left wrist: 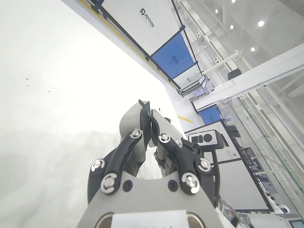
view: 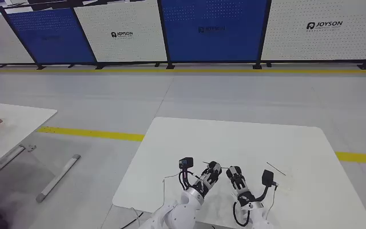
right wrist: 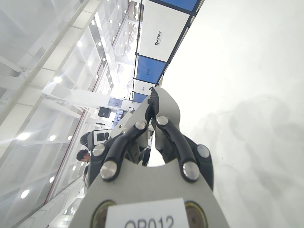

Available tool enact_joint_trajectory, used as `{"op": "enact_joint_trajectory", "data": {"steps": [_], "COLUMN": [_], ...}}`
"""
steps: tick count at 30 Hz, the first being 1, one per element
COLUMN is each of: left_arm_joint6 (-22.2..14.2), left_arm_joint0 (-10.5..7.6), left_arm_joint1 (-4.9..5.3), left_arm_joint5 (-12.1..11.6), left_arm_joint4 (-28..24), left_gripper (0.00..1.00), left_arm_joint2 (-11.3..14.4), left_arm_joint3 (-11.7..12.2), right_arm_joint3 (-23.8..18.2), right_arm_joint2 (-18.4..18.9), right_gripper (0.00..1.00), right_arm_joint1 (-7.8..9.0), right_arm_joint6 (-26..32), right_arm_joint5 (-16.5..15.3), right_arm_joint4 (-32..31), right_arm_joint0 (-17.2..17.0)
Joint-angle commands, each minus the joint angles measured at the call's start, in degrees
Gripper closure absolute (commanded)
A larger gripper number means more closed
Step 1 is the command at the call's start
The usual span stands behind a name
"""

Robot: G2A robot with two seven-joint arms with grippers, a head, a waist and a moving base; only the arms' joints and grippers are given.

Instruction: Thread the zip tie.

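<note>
In the top view both arms sit low near the white table's (view: 240,134) front edge. My left gripper (view: 213,167) is shut, and a thin black zip tie (view: 213,164) crosses its tip; the same strap's end (left wrist: 141,102) pokes out between the closed fingertips in the left wrist view. My right gripper (view: 233,171) stands just beside it, tip close to the strap's end, with its fingers (right wrist: 163,100) pressed together. A tiny dark bit shows at that tip; I cannot tell what it is. A second black zip tie (view: 276,168) lies flat on the table to the right of both grippers.
The table stretches bare beyond the grippers toward its far edge. Another white table (view: 23,123) stands off to the left across grey floor with a yellow line (view: 91,133). Blue and white panels (view: 211,28) close the back.
</note>
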Motion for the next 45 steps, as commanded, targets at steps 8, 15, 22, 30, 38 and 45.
{"op": "enact_joint_trajectory", "data": {"steps": [8, 15, 22, 30, 38, 45], "left_arm_joint6": [-0.09, 0.13, 0.08, -0.55, -1.47, -1.69], "left_arm_joint0": [-0.78, -1.01, -0.91, -0.64, -0.22, -0.06], "left_arm_joint1": [-0.33, -0.51, -0.59, -0.58, -0.48, -0.48], "left_arm_joint5": [1.66, 2.08, 1.88, 0.85, -0.26, 0.08], "left_arm_joint4": [-0.6, -0.74, -0.41, -0.53, -0.47, -1.04], "left_gripper": [1.0, 1.0, 1.0, 1.0, 1.0, 0.84], "left_arm_joint2": [0.22, 0.28, 0.34, 0.14, -0.14, -0.6], "left_arm_joint3": [0.91, 1.32, 1.45, 1.2, 0.79, 0.67], "right_arm_joint3": [0.18, 0.41, 0.66, 0.63, 0.72, 0.29], "right_arm_joint2": [0.21, 0.2, 0.15, -0.18, -0.67, -0.26], "right_gripper": [0.77, 0.96, 1.0, 1.0, 1.0, 1.0], "right_arm_joint1": [0.1, 0.08, 0.04, -0.01, -0.04, 0.04], "right_arm_joint6": [-1.03, -1.49, -1.77, -2.12, -1.67, -2.08], "right_arm_joint5": [-1.89, -2.37, -2.36, -1.97, -1.22, -1.77], "right_arm_joint4": [-0.51, -0.35, -0.06, -0.55, -1.28, -1.24], "right_arm_joint0": [-0.69, -0.7, -0.58, -0.49, -0.21, -0.75]}}
